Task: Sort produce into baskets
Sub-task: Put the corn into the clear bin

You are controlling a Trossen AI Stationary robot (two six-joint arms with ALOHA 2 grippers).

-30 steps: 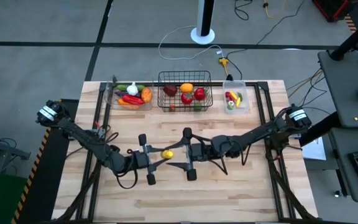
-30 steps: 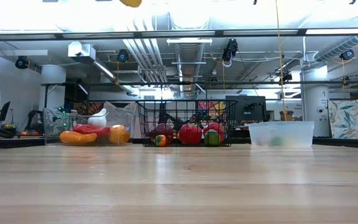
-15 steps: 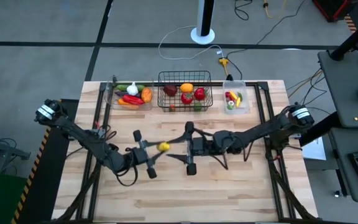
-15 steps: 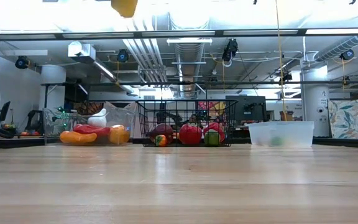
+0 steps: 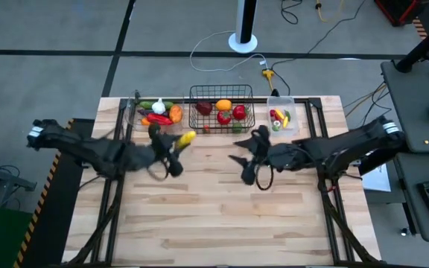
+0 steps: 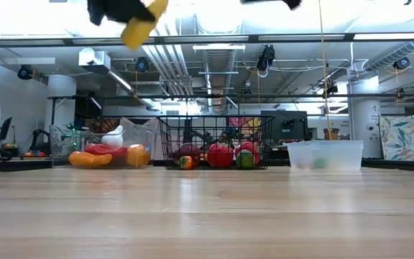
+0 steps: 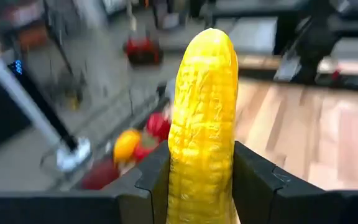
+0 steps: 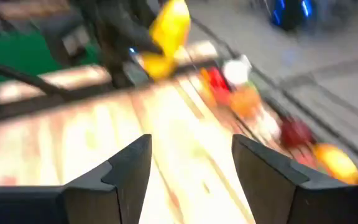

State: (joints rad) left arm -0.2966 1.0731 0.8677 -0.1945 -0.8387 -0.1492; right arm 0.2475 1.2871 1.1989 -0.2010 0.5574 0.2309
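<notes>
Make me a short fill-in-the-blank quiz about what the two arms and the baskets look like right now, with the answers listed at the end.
1. The left gripper has its jaws shut on a yellow ear of ____.
2. The right gripper's jaws are open and hold ____.
3. The black wire basket stands between two clear ____.
4. The white garlic lies in the clear bin on the ____ arm's side.

Missing words: corn; nothing; bins; left
</notes>
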